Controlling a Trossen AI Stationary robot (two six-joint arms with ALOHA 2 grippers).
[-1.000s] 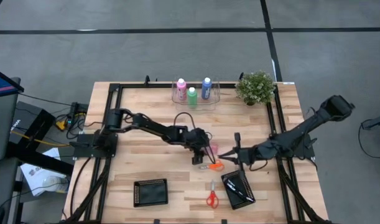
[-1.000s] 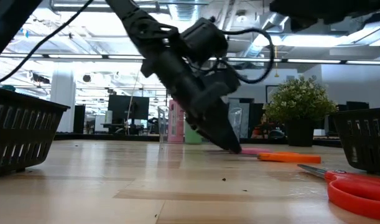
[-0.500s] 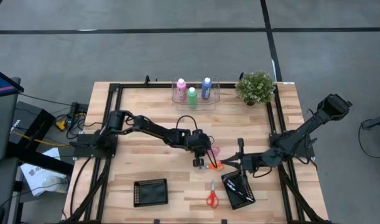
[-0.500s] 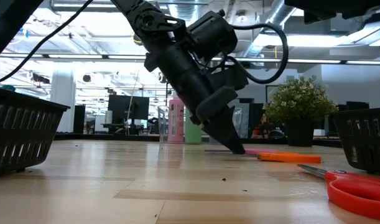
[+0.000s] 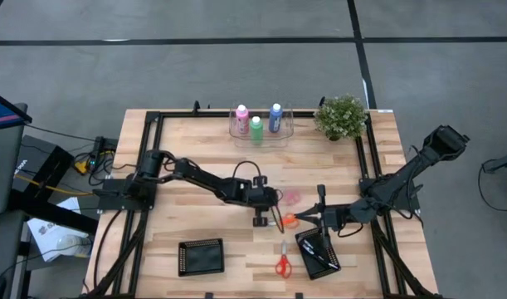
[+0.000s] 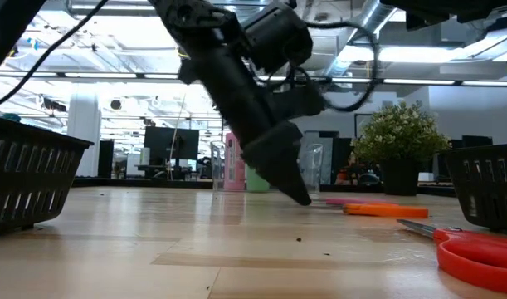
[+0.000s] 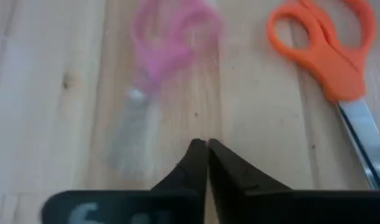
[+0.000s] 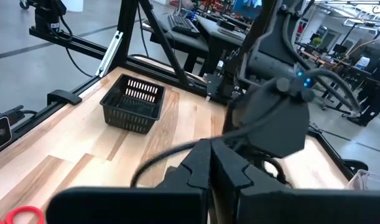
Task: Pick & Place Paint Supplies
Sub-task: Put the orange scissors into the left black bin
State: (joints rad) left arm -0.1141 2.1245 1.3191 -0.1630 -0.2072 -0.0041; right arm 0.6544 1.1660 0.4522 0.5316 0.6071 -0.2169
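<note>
your left gripper [image 7: 206,144] has snapped closed on nothing: in the left wrist view the two fingertips meet on bare wood, and a second ago they stood wide. just ahead of the tips lie the pink scissors [image 7: 153,74], blurred, and beside those the orange scissors [image 7: 329,53], both flat on the table and neither touched. in the high view the gripper has barely moved, still close beside the pink scissors. so the grab missed, and scissors are not paint supplies anyway. the three paint bottles, pink [image 5: 241,115], green [image 5: 256,126] and blue [image 5: 275,115], stand well beyond your gripper in the clear tray [image 5: 286,131] at the far edge, near the potted plant [image 5: 341,115]. your right gripper [image 5: 300,218] is closed and empty, beside the orange scissors, next to a black basket [image 5: 304,245] with thin dark brushes in it. a second black basket [image 5: 201,257] sits nearer your left arm. my read: reopen and go for the bottles.
</note>
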